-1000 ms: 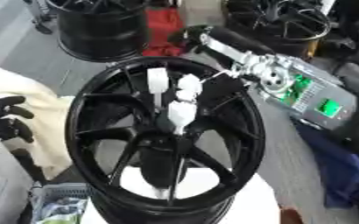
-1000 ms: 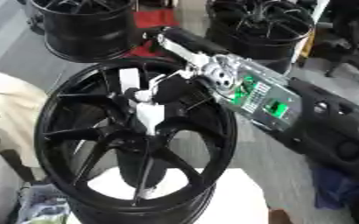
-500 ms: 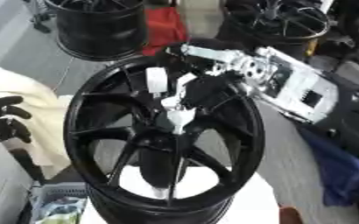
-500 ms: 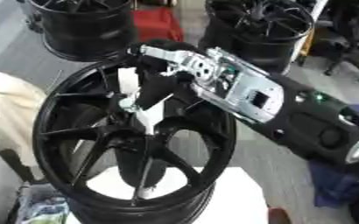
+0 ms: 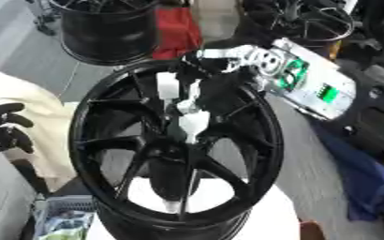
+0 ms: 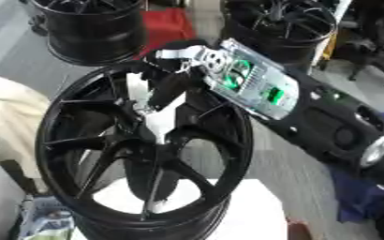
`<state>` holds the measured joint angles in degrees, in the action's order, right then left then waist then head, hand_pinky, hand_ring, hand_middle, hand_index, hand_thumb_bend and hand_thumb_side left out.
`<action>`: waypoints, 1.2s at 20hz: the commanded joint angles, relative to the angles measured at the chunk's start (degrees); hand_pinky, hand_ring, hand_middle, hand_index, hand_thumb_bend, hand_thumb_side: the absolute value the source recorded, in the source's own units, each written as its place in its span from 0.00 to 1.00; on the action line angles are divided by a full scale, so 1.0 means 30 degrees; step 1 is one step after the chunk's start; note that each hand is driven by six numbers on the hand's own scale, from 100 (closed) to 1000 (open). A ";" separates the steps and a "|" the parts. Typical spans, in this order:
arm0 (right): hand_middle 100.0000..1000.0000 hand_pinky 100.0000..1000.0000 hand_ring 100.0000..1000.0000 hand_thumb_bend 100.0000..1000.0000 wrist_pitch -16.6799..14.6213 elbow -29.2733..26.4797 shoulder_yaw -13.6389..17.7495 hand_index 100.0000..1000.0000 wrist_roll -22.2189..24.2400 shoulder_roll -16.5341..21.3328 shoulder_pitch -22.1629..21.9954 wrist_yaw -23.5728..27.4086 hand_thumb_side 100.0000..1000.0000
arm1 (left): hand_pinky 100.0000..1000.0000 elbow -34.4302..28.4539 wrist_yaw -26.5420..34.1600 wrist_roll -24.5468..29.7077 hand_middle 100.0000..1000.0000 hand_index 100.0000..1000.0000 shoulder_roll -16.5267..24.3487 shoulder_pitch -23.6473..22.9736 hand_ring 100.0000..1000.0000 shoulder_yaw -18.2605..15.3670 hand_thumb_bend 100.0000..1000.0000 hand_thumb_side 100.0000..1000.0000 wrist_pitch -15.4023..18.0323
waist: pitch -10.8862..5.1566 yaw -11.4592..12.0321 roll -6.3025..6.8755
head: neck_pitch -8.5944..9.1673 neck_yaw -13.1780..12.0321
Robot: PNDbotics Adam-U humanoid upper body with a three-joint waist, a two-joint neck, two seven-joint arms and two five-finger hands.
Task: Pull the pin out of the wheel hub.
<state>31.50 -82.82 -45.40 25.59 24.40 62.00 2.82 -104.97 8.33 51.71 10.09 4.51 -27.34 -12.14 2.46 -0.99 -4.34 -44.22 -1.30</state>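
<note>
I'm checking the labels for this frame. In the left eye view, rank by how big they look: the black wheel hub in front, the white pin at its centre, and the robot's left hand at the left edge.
1. wheel hub, by far the largest.
2. left hand, partly cut off by the frame's edge.
3. white pin, though it looks close to the hand in size, so that order is unsure.

Head stereo pair, looking down, close; both share wheel hub point(image 5: 179, 150).

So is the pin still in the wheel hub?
Cannot tell. A white piece sits at the hub centre, right hand reaching over it.
</note>
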 commanded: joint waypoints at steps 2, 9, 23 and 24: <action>0.86 0.89 0.91 0.38 0.0155 0.1403 0.0939 0.92 0.1224 0.0025 0.0550 -0.1302 0.21 | 0.51 -0.0278 0.0128 0.0087 0.60 0.85 0.0331 0.0248 0.50 0.0100 0.00 0.87 0.0052 | -0.0101 0.0054 0.0218 | 0.0033 0.0131; 0.86 0.90 0.91 0.39 -0.0862 0.3807 0.1961 0.93 0.3210 -0.0561 0.1014 -0.3288 0.21 | 0.51 -0.0217 0.0160 0.0087 0.60 0.85 0.0315 0.0265 0.50 0.0157 0.00 0.87 0.0140 | -0.0087 0.0033 0.0289 | 0.0033 0.0157; 0.85 0.87 0.89 0.37 -0.2249 0.5954 0.3111 0.93 0.7233 -0.1665 0.1599 -0.7311 0.24 | 0.51 -0.0136 0.0088 0.0087 0.60 0.85 0.0253 0.0192 0.50 0.0263 0.00 0.87 0.0183 | -0.0149 0.0087 0.0304 | 0.0033 0.0345; 0.84 0.87 0.89 0.37 -0.2151 0.6311 0.3218 0.93 0.7494 -0.1939 0.1728 -0.7596 0.24 | 0.51 -0.0136 0.0077 0.0087 0.60 0.85 0.0238 0.0186 0.50 0.0276 0.00 0.87 0.0182 | -0.0155 0.0094 0.0310 | 0.0033 0.0367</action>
<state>23.80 -64.85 -36.65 46.15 18.79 65.58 -18.67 -104.87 8.49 51.80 10.08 4.60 -26.71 -11.57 2.54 -0.70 -3.82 -44.22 -0.40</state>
